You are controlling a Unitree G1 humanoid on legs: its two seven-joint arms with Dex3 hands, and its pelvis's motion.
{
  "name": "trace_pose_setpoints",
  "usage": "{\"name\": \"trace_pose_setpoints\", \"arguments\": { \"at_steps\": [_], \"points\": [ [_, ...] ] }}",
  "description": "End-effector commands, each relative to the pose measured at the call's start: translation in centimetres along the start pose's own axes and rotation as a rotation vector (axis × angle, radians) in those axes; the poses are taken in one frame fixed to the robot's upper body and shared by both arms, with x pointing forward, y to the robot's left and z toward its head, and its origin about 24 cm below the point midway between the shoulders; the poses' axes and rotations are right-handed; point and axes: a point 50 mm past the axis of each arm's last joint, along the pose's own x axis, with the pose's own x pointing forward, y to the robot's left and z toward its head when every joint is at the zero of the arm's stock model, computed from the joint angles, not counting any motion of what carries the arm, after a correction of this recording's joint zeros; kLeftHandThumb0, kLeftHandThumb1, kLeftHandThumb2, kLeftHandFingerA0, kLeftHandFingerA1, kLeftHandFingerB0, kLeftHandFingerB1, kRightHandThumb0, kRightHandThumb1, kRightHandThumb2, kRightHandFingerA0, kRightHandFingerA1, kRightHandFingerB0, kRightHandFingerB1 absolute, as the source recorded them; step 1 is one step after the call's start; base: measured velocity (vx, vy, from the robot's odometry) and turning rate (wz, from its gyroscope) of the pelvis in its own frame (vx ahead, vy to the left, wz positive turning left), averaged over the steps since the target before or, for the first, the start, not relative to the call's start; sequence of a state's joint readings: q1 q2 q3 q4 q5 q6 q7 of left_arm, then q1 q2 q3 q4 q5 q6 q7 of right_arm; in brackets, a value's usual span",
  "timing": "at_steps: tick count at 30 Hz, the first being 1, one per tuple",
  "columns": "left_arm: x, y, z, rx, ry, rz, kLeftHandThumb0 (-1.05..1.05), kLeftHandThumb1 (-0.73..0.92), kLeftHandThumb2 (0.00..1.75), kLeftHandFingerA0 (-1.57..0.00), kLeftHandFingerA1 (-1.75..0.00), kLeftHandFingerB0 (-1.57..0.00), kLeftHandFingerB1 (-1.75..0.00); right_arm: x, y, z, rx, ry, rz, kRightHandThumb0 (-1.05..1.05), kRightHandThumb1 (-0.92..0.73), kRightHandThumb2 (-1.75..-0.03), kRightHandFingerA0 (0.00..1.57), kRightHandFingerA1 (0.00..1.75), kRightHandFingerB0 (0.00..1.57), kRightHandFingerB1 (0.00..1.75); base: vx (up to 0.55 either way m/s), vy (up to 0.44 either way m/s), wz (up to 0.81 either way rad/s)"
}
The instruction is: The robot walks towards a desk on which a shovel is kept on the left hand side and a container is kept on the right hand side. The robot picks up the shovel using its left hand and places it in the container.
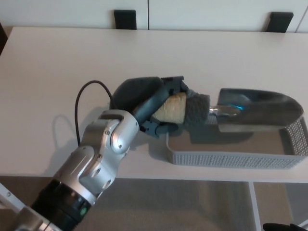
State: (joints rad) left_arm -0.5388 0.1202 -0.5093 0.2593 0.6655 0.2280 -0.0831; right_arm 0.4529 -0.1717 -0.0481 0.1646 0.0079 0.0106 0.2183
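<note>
Left arm enters from the near left, silver forearm with a black cable looping off it, and the left hand is wrapped tight on the shovel, fingers clamped round its tan handle just left of the grey collar. Shovel lies nearly level, pointing right, dark blade over the grey mesh container, blade tip near the container's right end. Blade looks to be above the rim rather than resting inside, but contact can't be confirmed from this angle. Container sits on the near right part of the pale desk, its left wall just right of the hand. Right hand just in view at the bottom right corner. Step in hand, as I judge it: set the shovel down in the container. To do it well, lower the wrist so the blade drops inside the walls, keep the tool lined up with the container's long axis so the tip clears the right end, and let go only once the blade is supported. The handle will likely overhang the left rim, so a release from height could tip the tool out or shove the light container.
</note>
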Motion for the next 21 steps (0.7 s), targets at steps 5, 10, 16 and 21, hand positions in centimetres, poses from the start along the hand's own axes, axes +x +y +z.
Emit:
{"name": "trace_pose_setpoints", "arguments": {
  "at_steps": [5,10,16,21],
  "points": [
    [0.0,1.1,-1.7,0.102,0.112,0.025,-0.39,0.88,0.66,-0.75,-1.21,-0.64,-0.69,0.0,-0.6,0.4,-0.016,0.000,-0.004,-0.33,-0.65,-0.59,0.64,0.53,0.51,0.46,0.00,0.000,0.00],
    [0.0,1.5,-1.5,0.142,0.094,0.015,-0.38,0.90,0.68,-0.78,-1.32,-0.67,-0.68,0.0,-0.7,0.5,-0.027,-0.003,-0.006,-0.33,-0.65,-0.59,0.63,0.54,0.52,0.47,0.00,0.000,0.00],
    [-0.1,1.7,-0.9,0.172,0.046,0.031,-0.40,0.84,0.70,-0.76,-1.47,-0.65,-1.05,0.3,-0.8,0.9,-0.028,-0.019,0.002,-0.34,-0.66,-0.58,0.61,0.53,0.51,0.47,0.00,0.000,0.00],
    [-0.5,1.3,-0.6,0.209,-0.011,0.032,-0.38,0.84,0.70,-0.79,-1.50,-0.67,-0.91,0.2,-0.8,0.8,-0.009,-0.011,0.001,-0.33,-0.66,-0.58,0.60,0.53,0.52,0.47,0.00,0.000,0.00]
  ]
}}
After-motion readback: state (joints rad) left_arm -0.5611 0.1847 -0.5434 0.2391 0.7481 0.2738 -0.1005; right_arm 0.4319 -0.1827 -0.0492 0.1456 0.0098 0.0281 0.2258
